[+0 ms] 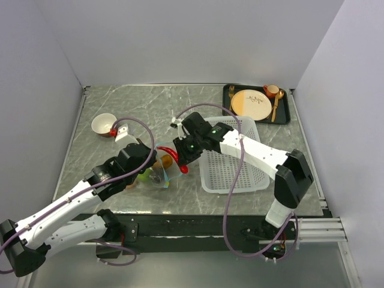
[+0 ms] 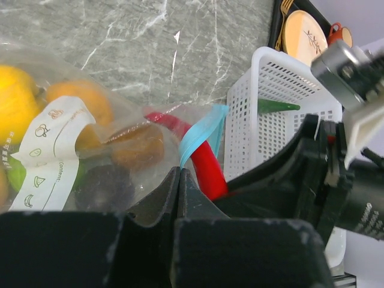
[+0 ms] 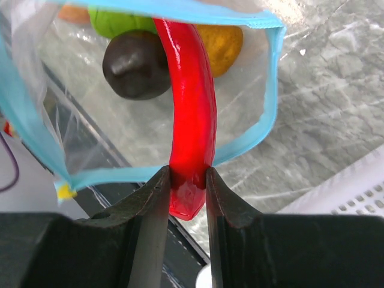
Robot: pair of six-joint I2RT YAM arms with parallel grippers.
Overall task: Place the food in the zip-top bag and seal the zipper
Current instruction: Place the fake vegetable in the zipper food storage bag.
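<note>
The zip-top bag (image 3: 144, 129) is held with its mouth open, and its light blue zipper (image 3: 271, 90) forms a loop. My right gripper (image 3: 187, 175) is shut on the stem end of a long red pepper (image 3: 191, 102), whose front half reaches through the mouth into the bag. Inside lie a brown round (image 3: 137, 65), an orange round (image 3: 225, 42) and a lime-green one (image 3: 120, 21). My left gripper (image 2: 179, 172) is shut on the bag's edge, where the zipper (image 2: 201, 133) rises from its tips. Yellow food (image 2: 15, 102) shows through the plastic. A green pepper (image 2: 277, 107) lies in the basket.
The white mesh basket (image 1: 240, 174) sits just right of the bag, under my right arm. A black tray (image 1: 287, 111) at the back right carries a tan plate (image 1: 251, 104), a cup (image 1: 272, 90) and cutlery. A small bowl (image 1: 104, 124) stands at the left.
</note>
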